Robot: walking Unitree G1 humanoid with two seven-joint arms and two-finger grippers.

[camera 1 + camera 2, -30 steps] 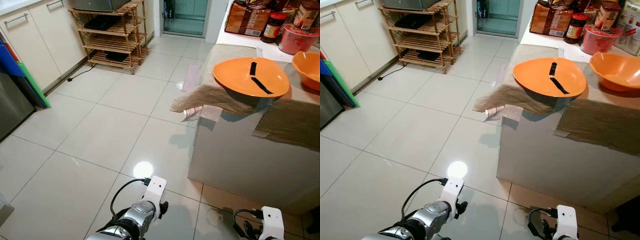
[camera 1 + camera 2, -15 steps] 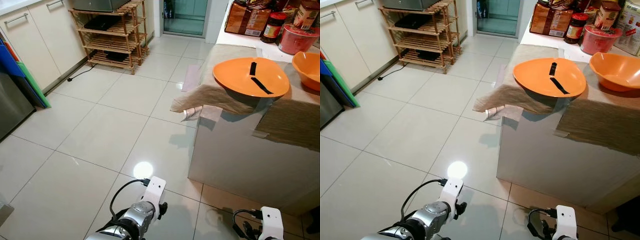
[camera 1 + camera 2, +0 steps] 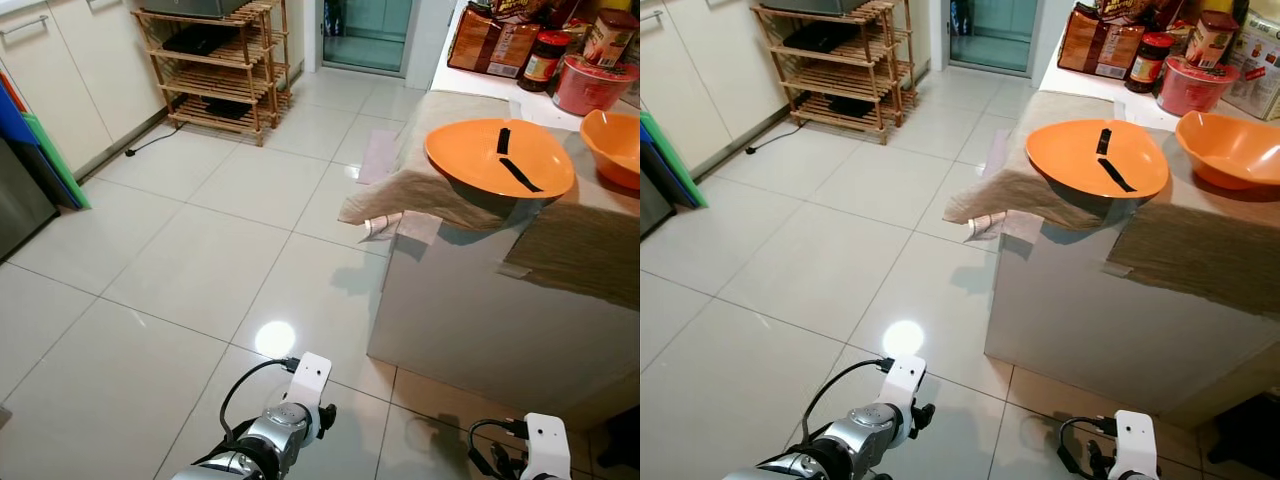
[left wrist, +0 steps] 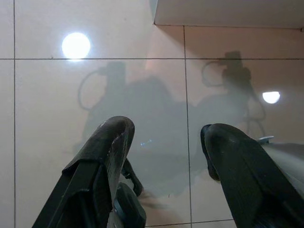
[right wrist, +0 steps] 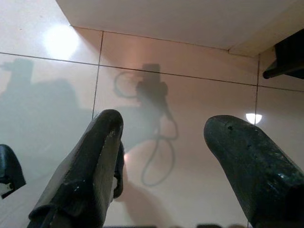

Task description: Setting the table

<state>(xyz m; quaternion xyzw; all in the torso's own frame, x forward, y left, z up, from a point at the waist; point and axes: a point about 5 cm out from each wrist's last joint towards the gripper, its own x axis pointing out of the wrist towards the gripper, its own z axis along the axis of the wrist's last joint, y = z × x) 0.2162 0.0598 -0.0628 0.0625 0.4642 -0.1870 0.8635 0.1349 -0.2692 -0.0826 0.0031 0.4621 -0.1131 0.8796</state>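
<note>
A pale tiled floor [image 3: 180,250] spreads across most of my head views, with a bright light spot low in the middle. On the right of the frame stands the table [image 3: 480,330], its top covered by a brownish cloth [image 3: 590,250] that hangs over the near left corner. In the upper left is a wooden rack [image 3: 215,65] beside white cupboards [image 3: 70,70]. On the table, upper right, sits a wide orange plate [image 3: 498,158] with two black strips lying in it; a second orange bowl [image 3: 1230,148] is just beside it at the right edge, and behind them stand a red tub [image 3: 592,85], a jar [image 3: 543,58] and food packets [image 3: 485,40]. My left pincer [image 4: 164,156] hangs low over the floor, fingers spread wide apart and holding nothing. My right pincer [image 5: 164,156] hangs the same way near the foot of the table, spread wide and empty.
</note>
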